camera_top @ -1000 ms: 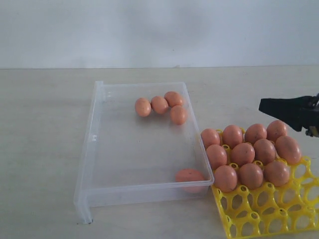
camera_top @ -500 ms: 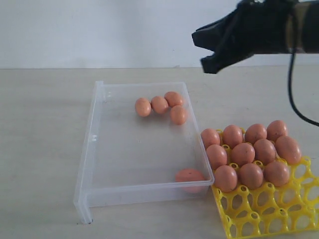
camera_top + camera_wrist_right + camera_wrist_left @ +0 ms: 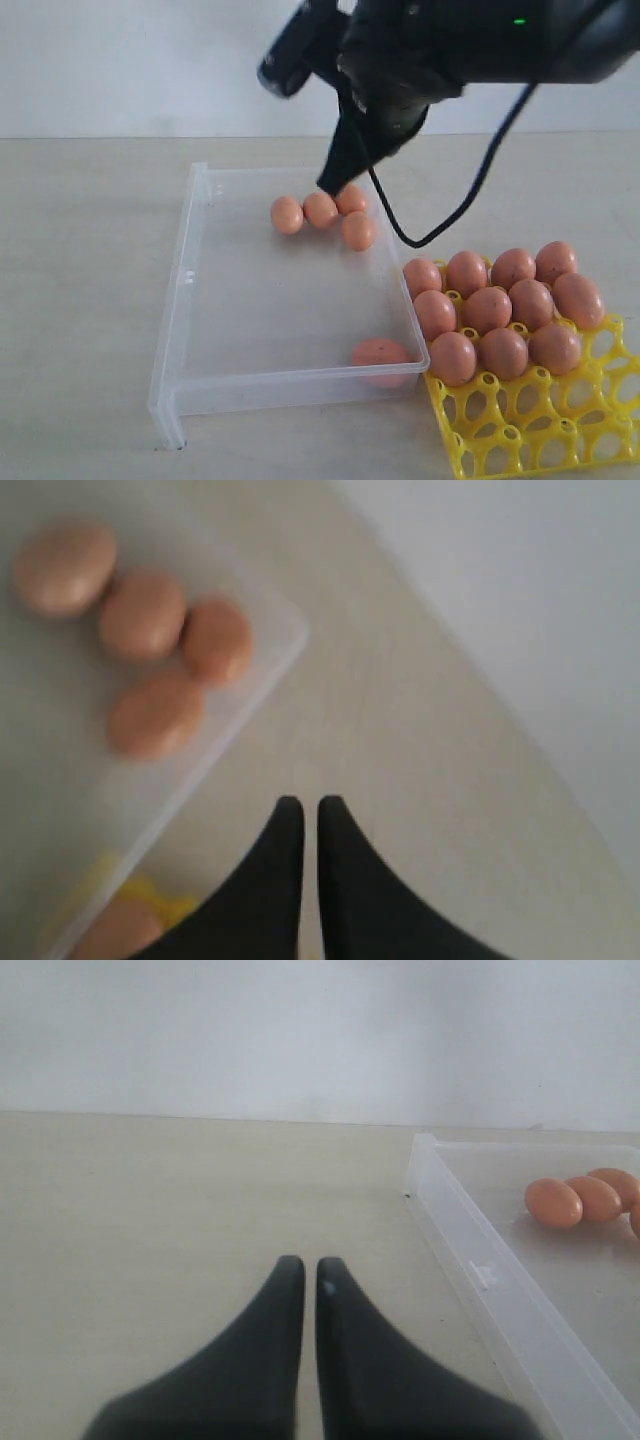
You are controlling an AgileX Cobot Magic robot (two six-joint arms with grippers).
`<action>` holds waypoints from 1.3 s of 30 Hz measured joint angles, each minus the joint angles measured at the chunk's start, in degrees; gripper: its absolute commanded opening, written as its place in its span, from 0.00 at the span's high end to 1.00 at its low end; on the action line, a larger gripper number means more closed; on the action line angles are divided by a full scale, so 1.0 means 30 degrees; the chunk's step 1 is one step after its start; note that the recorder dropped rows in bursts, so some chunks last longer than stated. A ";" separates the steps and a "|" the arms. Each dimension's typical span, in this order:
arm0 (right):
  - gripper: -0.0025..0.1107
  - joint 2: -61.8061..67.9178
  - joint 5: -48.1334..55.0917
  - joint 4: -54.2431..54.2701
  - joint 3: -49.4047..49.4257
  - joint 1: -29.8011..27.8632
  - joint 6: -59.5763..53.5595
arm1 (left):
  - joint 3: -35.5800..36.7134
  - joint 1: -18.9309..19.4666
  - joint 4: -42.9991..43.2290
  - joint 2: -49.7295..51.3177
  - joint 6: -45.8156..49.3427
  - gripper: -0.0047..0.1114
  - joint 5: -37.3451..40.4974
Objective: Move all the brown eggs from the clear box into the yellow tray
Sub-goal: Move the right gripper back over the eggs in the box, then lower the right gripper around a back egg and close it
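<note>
The right claw [image 3: 303,804], closed and empty near the four clustered brown eggs [image 3: 321,210], may knock them apart or crack one if it descends without opening first.

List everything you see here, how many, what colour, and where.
brown eggs in box: 5, orange-brown, four at far end, one at near right corner
brown eggs in tray: 11, orange-brown, in its far cups
clear box: 1, transparent, mid-table
yellow tray: 1, yellow, right of box
table: 1, beige, under everything
cable: 1, black, hanging from right arm
left gripper: 1, black, jaws shut, over bare table
right gripper: 1, black, jaws shut, above far-end eggs
</note>
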 measured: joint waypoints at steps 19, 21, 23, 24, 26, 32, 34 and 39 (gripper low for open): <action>0.96 0.5725 0.4326 1.3311 -0.8999 -0.2744 -0.2757 | 0.0000 0.0000 0.0000 0.0000 0.0000 0.92 0.0000; 0.92 0.5914 0.4468 1.3439 -0.9134 -0.2787 -0.3100 | 0.0000 0.0000 0.0000 0.0000 0.0000 0.92 0.0000; 0.80 0.5996 0.4500 1.3743 -0.9166 -0.2818 -0.3696 | 0.0000 0.0000 0.0000 0.0000 0.0000 0.92 0.0000; 0.71 0.6032 0.4500 1.3870 -0.9213 -0.2818 -0.3843 | 0.0000 0.0000 0.0000 0.0000 0.0000 0.92 0.0000; 0.58 0.6121 0.4362 1.4066 -0.9292 -0.2818 -0.4189 | 0.0000 0.0000 0.0000 0.0000 0.0000 0.92 0.0000; 0.52 0.6797 0.3045 1.4066 -0.9292 -0.2818 -0.3843 | 0.0000 0.0000 0.0000 0.0000 0.0000 0.92 0.0000; 0.52 0.7035 0.2853 1.3941 -0.9292 -0.2818 -0.3137 | 0.0000 0.0000 0.0000 0.0000 0.0000 0.92 0.0000; 0.52 0.7837 0.2807 1.3102 -0.9292 -0.2818 -0.1478 | 0.0000 0.0000 0.0000 0.0000 0.0000 0.92 0.0000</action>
